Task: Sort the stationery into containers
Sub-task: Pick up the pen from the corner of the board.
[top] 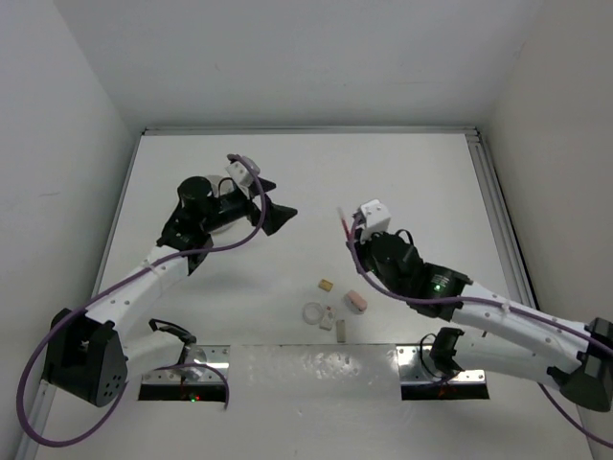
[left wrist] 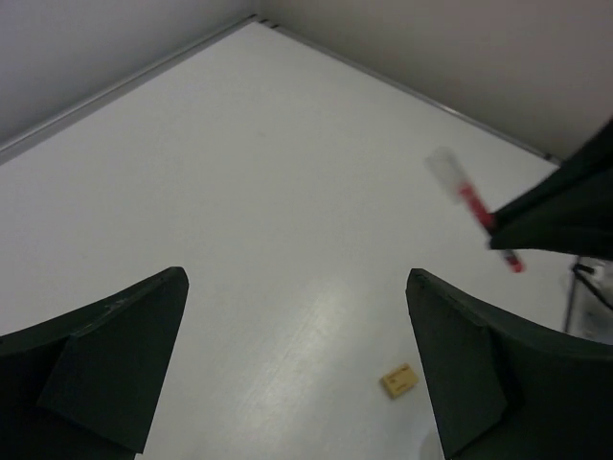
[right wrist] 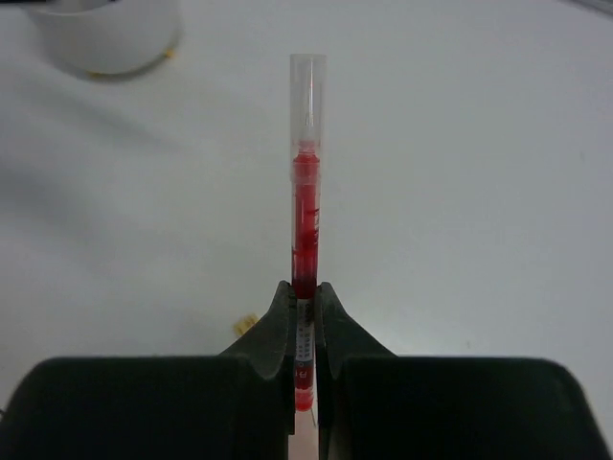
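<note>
My right gripper (right wrist: pixel 305 292) is shut on a red pen (right wrist: pixel 306 192) with a clear cap and holds it above the table; the pen sticks out ahead of the jaws. In the top view the pen (top: pixel 343 222) shows at the right gripper (top: pixel 353 233), mid-table. My left gripper (top: pixel 277 201) is open and empty, to the left of it. The left wrist view shows the left gripper (left wrist: pixel 295 278), the pen (left wrist: pixel 474 203) and the tan block (left wrist: pixel 400 380). The white tub (right wrist: pixel 105 38) is far left of the pen, and in the top view the tub (top: pixel 226 221) is mostly hidden under the left arm.
Near the front middle lie the tan block (top: pixel 327 285), a pink eraser (top: pixel 355 302), a clear tape ring (top: pixel 313 312) and a white eraser (top: pixel 340 327). Walls close the table at the back and sides. No blue pen or bottle shows.
</note>
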`<state>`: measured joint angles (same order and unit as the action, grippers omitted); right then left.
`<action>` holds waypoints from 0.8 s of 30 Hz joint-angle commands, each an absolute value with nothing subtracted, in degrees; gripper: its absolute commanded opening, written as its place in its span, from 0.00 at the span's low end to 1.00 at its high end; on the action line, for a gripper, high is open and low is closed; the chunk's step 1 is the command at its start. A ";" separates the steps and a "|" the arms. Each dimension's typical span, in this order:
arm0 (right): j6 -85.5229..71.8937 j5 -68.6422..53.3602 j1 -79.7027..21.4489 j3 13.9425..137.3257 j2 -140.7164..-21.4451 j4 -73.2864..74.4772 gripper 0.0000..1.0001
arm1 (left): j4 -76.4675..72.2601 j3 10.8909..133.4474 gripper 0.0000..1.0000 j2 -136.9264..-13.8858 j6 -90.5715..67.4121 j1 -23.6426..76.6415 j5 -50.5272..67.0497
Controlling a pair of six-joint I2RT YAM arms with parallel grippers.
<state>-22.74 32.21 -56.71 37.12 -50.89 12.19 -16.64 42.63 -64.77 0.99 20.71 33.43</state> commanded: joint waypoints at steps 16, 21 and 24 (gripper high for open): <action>-2.90 0.62 -53.44 47.02 -67.76 -21.88 0.00 | -32.86 41.22 0.65 -65.83 -16.69 22.59 49.84; -3.96 0.35 -53.44 46.15 -68.11 -22.67 0.00 | -40.95 41.13 0.53 -66.88 -22.40 22.32 47.37; -3.69 0.35 -53.26 46.23 -67.94 -22.41 0.00 | -42.45 41.22 0.37 -67.24 -24.43 22.24 46.67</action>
